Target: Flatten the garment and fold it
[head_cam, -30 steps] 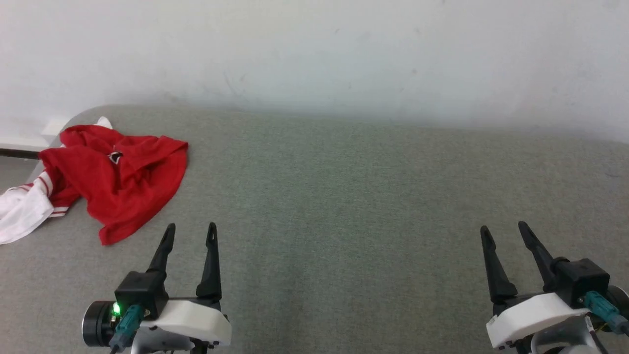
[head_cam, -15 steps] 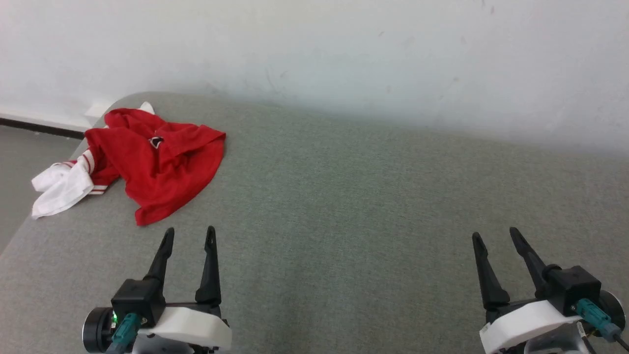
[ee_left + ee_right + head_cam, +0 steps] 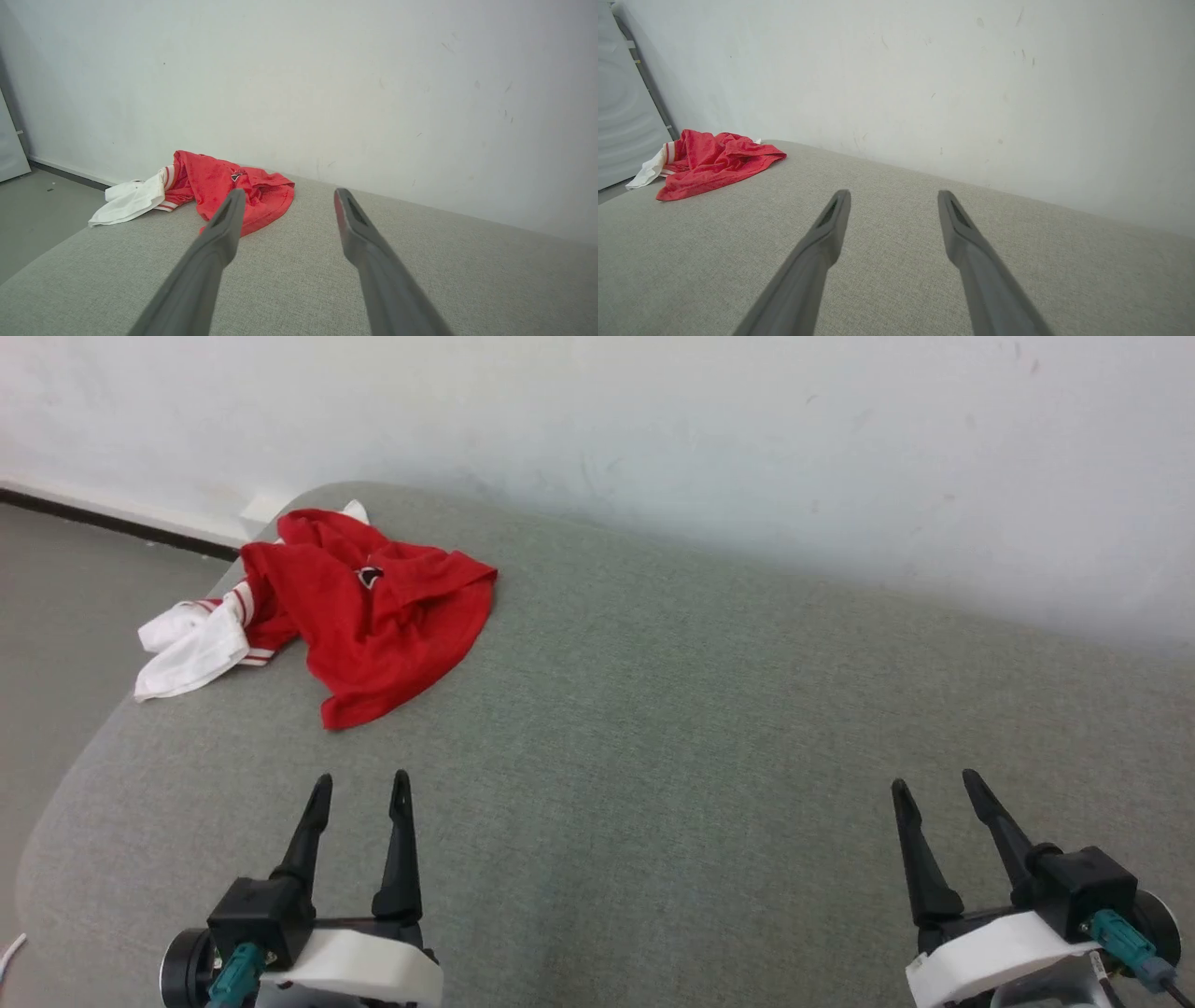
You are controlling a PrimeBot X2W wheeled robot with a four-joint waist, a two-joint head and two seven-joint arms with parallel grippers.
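surface: grey padded top [image 3: 709, 728] | garment [image 3: 392, 616]: crumpled heap at 10 o'clock by the far corner, white sleeve [image 3: 187, 653] at the edge | left gripper [image 3: 362, 780]: 7 o'clock, spread, empty | right gripper [image 3: 934, 782]: 5 o'clock, spread, empty | advice: reach with left, pinch one hem corner [image 3: 336, 717], not the bunched middle

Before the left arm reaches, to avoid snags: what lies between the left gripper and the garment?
Bare grey surface from left gripper to garment; the head view shows it.
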